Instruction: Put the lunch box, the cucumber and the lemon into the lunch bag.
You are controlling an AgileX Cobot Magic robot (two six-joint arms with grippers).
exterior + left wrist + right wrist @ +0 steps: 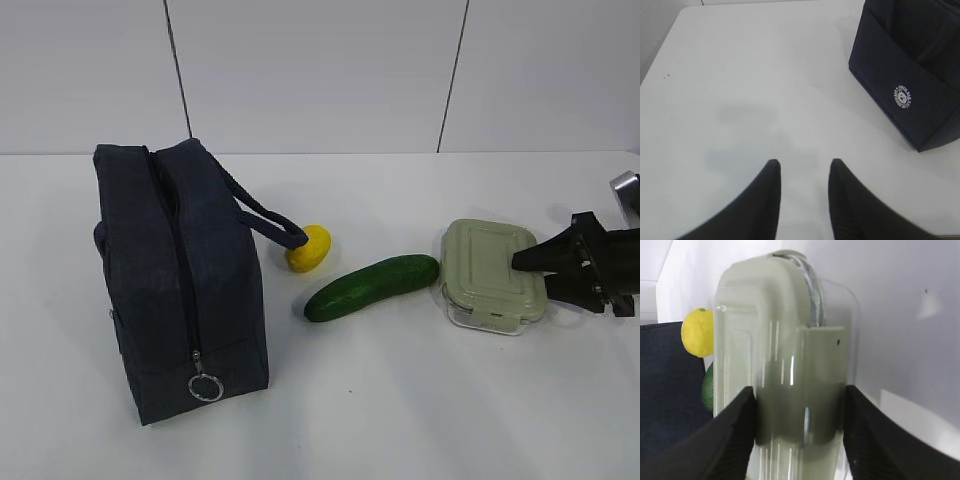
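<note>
The navy lunch bag (180,280) stands at the left with its top zipper open and its ring pull (206,387) at the front. Its logo side shows in the left wrist view (910,65). The yellow lemon (310,247) lies by the bag's handle, and the cucumber (372,287) lies to its right. The lunch box (485,265) with the pale green lid rests on the table. My right gripper (525,275) has a finger on each side of the box's right end (770,330), against it. My left gripper (802,167) is open and empty over bare table.
The white table (400,400) meets a white panelled wall at the back. In the right wrist view the lemon (697,332), a bit of the cucumber (707,387) and the bag (665,390) lie beyond the box.
</note>
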